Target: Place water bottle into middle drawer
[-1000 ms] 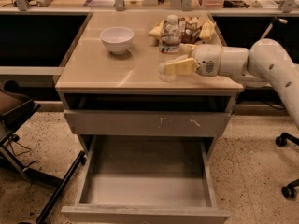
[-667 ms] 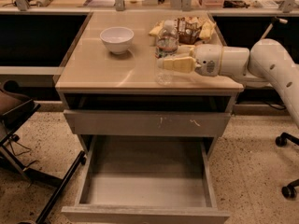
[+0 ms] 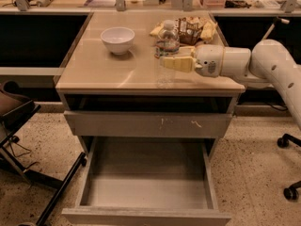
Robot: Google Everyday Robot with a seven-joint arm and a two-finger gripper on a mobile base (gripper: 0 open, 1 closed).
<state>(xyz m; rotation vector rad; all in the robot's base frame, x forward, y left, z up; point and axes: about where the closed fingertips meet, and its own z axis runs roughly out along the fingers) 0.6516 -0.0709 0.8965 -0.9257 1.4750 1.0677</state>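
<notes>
The water bottle point(image 3: 166, 44) is clear with a white cap and stands upright near the front right of the cabinet top point(image 3: 108, 72). My gripper point(image 3: 175, 63) reaches in from the right and is shut on the bottle's middle; one pale finger point(image 3: 178, 63) crosses in front of it. The middle drawer point(image 3: 146, 216) is pulled fully open below, low and in front of the cabinet, and its smooth grey tray holds nothing. The bottle is above and behind the open drawer.
A white bowl point(image 3: 117, 39) sits at the back left of the top. Snack packets point(image 3: 193, 29) lie behind the bottle. A closed drawer front with pale scratch marks point(image 3: 146, 124) is above the open drawer. A chair base point(image 3: 19, 121) stands left; chair wheels point(image 3: 288, 166) stand right.
The bottle has barely moved, with my gripper closed around it. The drawer has not moved.
</notes>
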